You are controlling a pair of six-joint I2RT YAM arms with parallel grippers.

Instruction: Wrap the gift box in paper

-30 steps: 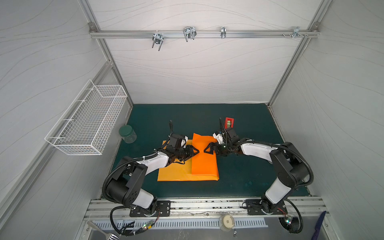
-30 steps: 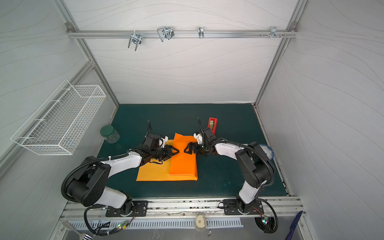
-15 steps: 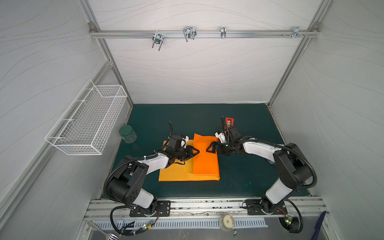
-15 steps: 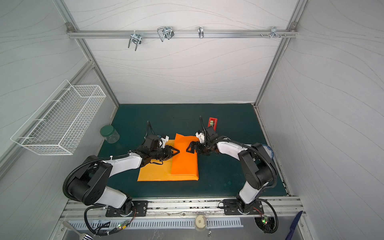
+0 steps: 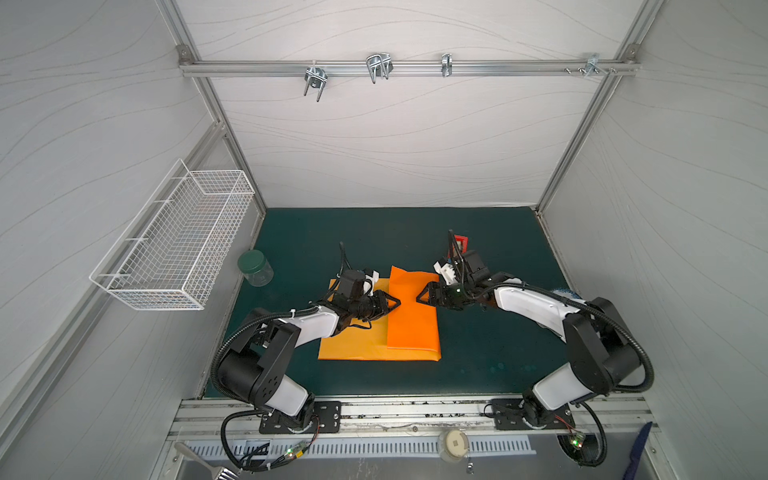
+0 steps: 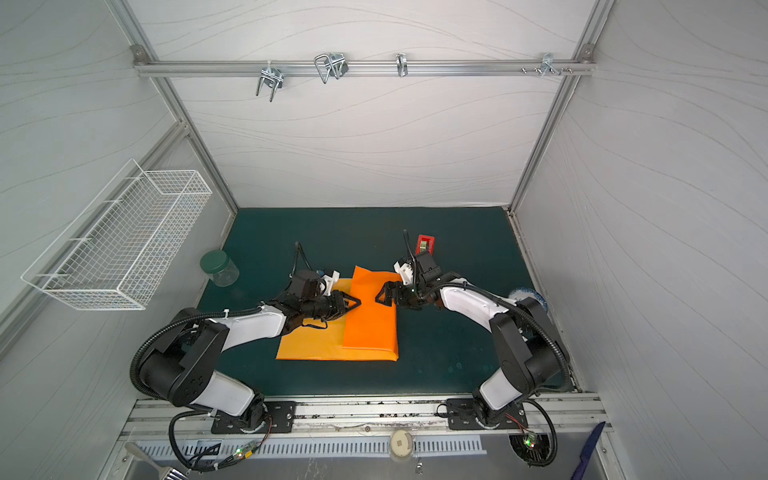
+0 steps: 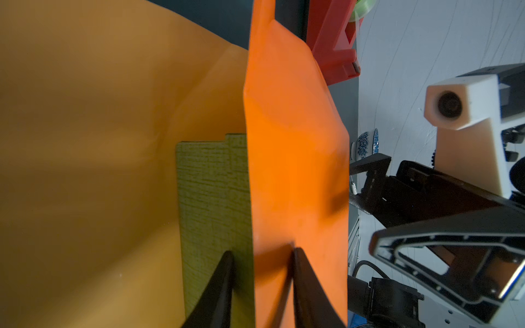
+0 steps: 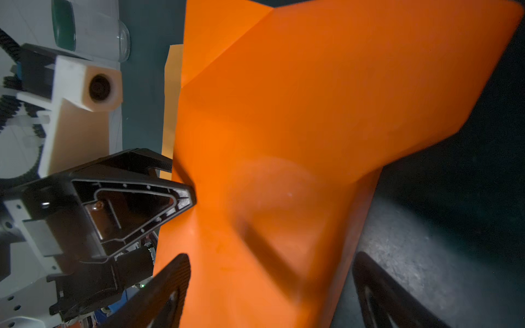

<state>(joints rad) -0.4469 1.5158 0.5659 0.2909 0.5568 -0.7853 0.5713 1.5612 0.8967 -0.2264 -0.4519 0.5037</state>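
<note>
The orange paper (image 5: 349, 345) lies on the green mat, with its brighter right part folded as a flap (image 5: 413, 320) over the gift box. Only a strip of the olive-green gift box (image 7: 213, 198) shows, beside the flap's edge in the left wrist view. My left gripper (image 5: 397, 303) (image 7: 261, 255) straddles that edge with a narrow gap, one finger over the box and one over the flap, pinching nothing. From the right, my right gripper (image 5: 420, 297) (image 8: 272, 284) stands wide open across the paper-covered box (image 8: 284, 142), without visible contact.
A red tape dispenser (image 5: 460, 240) stands just behind the right gripper. A glass jar with a green lid (image 5: 254, 268) sits at the mat's left edge under a white wire basket (image 5: 174, 241). A blue-patterned bowl (image 6: 528, 297) is partly hidden behind the right arm.
My left gripper's jaws have narrowed over the flap's edge. The right jaws have drawn in slightly. My left arm and the paper have barely moved, but my right arm has risen slightly and drawn back to the right.
</note>
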